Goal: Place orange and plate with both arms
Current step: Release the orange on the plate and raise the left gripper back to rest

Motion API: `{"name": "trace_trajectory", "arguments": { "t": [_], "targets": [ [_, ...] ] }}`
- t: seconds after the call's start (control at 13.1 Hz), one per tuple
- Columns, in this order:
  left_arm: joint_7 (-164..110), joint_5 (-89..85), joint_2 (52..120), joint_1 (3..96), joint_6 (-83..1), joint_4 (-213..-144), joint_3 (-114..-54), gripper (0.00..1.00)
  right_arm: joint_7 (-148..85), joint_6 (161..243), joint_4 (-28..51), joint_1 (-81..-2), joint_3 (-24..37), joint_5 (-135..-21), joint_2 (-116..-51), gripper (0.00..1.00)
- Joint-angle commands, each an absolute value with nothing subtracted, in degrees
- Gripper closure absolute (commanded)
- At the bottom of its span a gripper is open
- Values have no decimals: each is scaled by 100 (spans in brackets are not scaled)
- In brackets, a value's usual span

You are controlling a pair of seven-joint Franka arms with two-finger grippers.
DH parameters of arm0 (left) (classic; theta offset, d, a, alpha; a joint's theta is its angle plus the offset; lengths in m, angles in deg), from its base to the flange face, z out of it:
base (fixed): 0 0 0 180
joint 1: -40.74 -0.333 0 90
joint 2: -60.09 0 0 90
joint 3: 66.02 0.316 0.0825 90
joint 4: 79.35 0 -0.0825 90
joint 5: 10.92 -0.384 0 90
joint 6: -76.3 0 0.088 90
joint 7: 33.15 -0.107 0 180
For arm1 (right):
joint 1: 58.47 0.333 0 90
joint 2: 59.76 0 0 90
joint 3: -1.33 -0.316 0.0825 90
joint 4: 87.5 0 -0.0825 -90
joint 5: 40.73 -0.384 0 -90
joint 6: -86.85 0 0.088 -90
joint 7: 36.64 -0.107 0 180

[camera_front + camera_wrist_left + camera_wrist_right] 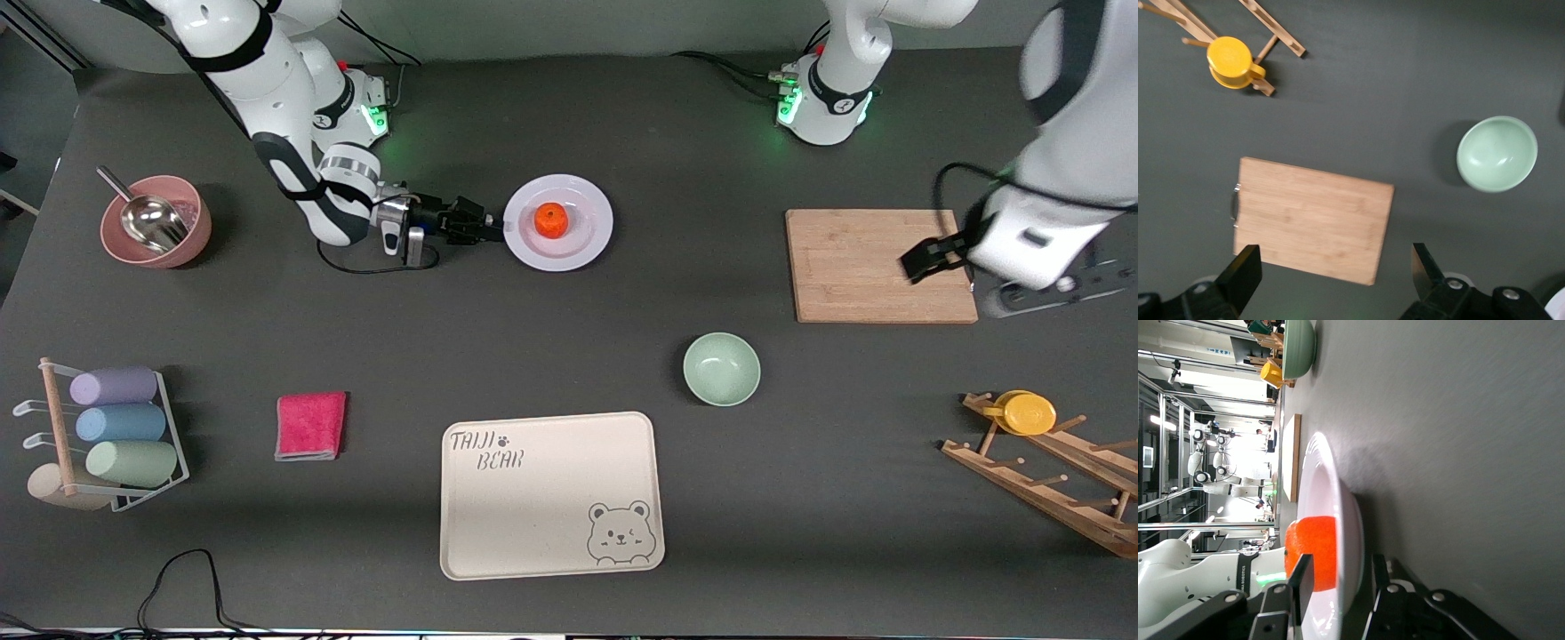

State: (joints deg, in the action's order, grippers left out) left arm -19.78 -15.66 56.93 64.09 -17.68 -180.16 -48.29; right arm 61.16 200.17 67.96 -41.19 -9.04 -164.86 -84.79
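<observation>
The orange lies in the middle of the white plate, which rests on the table near the right arm's base. My right gripper reaches in low and level and is part open at the plate's rim, one finger over it and one under. The right wrist view shows that gripper at the plate's rim, with the orange just past the upper finger. My left gripper hangs open over the end of the wooden board. In the left wrist view, nothing lies between the open left gripper.
A mint-green bowl and a cream bear-print tray sit nearer the front camera. A wooden rack with a yellow cup stands toward the left arm's end. A pink bowl with a scoop, a pink cloth and a cup rack sit toward the right arm's end.
</observation>
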Motion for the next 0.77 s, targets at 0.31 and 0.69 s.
{"name": "trace_trajectory", "arguments": {
  "t": [0.31, 0.69],
  "targets": [
    [-3184, -2015, 3574, 6509, -2592, -19949, -4326, 0, 6540, 19970, 6718, -4028, -1045, -16773, -8709, 69],
    [-2999, -2068, 3767, 6184, -2399, -19853, -4536, 0, 6662, 19961, 6639, -4028, -1300, -17107, -8709, 89]
  ]
}}
